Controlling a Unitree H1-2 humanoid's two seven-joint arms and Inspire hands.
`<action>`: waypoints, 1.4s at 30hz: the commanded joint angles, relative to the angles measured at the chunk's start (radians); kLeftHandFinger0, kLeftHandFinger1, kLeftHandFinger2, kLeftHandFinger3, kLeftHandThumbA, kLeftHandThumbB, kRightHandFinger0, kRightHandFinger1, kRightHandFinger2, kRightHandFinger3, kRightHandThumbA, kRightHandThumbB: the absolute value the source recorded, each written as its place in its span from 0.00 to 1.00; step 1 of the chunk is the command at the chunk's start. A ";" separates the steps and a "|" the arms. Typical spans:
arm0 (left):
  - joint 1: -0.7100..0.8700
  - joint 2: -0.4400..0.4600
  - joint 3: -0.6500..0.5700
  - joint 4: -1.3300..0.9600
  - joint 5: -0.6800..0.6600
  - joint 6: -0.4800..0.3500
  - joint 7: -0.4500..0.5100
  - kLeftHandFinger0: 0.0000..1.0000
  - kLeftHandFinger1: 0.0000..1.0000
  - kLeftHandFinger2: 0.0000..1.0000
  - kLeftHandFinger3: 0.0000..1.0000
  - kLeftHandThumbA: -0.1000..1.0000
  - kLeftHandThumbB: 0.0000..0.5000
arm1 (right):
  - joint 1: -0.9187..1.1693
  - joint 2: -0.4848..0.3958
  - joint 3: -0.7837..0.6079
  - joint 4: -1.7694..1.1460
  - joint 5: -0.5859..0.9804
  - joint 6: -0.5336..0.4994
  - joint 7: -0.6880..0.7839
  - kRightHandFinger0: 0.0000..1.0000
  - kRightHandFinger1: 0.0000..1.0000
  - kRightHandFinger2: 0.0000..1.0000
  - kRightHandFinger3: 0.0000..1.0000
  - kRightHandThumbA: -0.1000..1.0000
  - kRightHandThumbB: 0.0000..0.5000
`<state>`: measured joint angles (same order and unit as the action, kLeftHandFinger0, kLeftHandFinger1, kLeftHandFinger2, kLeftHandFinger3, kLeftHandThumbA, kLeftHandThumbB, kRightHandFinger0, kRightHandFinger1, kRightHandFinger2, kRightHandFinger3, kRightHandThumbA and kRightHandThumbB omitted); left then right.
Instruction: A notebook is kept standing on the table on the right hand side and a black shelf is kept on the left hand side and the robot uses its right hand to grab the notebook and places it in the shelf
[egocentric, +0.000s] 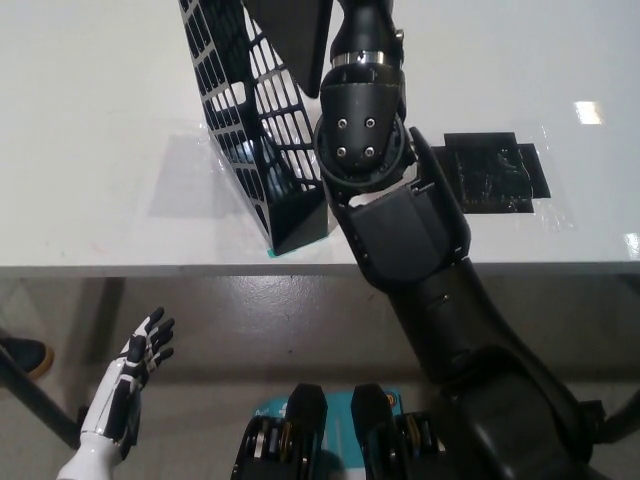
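1. Carrying the notebook (296, 35), a dark slab at the top edge, tilted and just above the open top of the black shelf (262, 130).
2. Right hand (362, 15) mostly out of frame past the wrist; cannot tell how its fingers sit, though presumably clamped on the notebook.
3. Best done by lining the notebook's lower edge with the shelf's slot, parallel to the lattice walls, then lowering slowly.
4. Worth avoiding a knock on the near wall: the shelf stands close to the counter (100, 150) edge and looks light enough to slide.
5. Left hand (128, 385) resting low, below the counter edge, fingers apart, holding nothing.
6. Counter white and glossy, with a black taped patch (495, 172) right of the arm.
7. Grey floor below; a dark shoe (22, 352) at far left.
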<state>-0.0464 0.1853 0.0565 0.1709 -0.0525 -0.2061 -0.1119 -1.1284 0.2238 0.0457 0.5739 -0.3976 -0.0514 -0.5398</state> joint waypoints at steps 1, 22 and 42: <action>-0.019 0.020 -0.004 -0.022 0.014 -0.016 -0.007 1.00 1.00 1.00 1.00 1.00 0.35 | -0.100 0.018 -0.020 0.032 0.050 -0.094 -0.035 0.00 0.17 0.64 0.75 0.00 0.27; -0.028 0.019 -0.005 -0.028 0.019 -0.010 -0.008 1.00 1.00 1.00 1.00 1.00 0.36 | -0.204 0.031 -0.060 0.592 0.163 -0.353 -0.106 0.00 0.19 0.70 0.74 0.00 0.30; -0.031 0.022 -0.008 -0.039 0.020 0.009 -0.011 1.00 1.00 1.00 1.00 1.00 0.27 | -0.115 -0.016 0.044 0.327 0.143 -0.265 0.104 1.00 1.00 1.00 1.00 1.00 0.86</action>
<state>-0.0631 0.1924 0.0540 0.1668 -0.0345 -0.1933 -0.1118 -1.1980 0.2204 0.0779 1.0005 -0.2395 -0.2883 -0.4370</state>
